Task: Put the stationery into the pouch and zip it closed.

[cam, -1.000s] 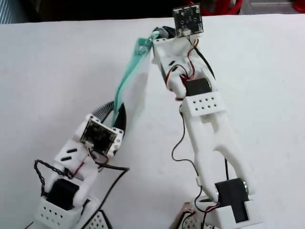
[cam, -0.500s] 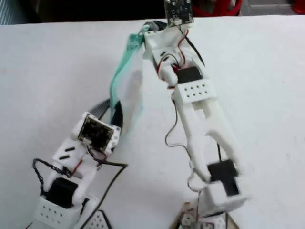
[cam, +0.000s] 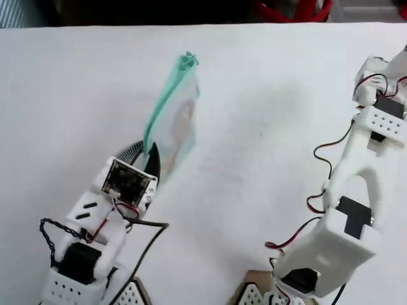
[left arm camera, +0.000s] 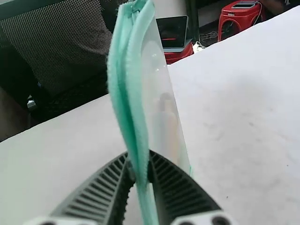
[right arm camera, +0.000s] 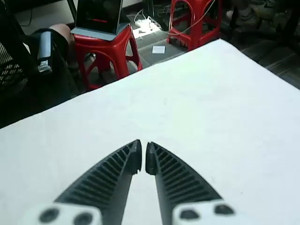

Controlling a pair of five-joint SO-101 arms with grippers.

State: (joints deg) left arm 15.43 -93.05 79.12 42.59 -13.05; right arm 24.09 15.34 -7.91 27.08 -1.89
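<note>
In the high view the left pincer (cam: pixel 150 154) is pinching the lower end of a clear plastic pouch with a mint-green zipper band (cam: pixel 170 121), left of centre in the frame. Its fingers are showing beyond the arm's own camera board. The pouch is standing on edge and slanting toward the upper centre, where a small green zipper pull (cam: pixel 187 61) is showing at its far tip. Whether its lower edge is touching the white counter (cam: pixel 273 108) is hard to tell.

In the left wrist view the two ribbed black fingers (left arm camera: pixel 171 180) are pressing together on the pouch's green band. The band is running from bottom centre to the top edge, which is cutting off the tip. The two green strips are lying tight against each other, but whether the zip is fully closed cannot be told. Behind the clear wall the stationery (left arm camera: pixel 166 124) is showing only as pale orange and pink blurs; its kind and count cannot be made out.

The right arm (cam: pixel 356 190) is standing at the right edge of the high view, its far end cut off by the frame. In the right wrist view the right pincer (right arm camera: pixel 143 157) is hanging over the counter at bottom centre, fingers pressed almost together and gripping nothing. In the upper left a red plastic stool (right arm camera: pixel 105 49) is carrying a dark laptop (right arm camera: pixel 98 11), cut off by the top edge.
</note>
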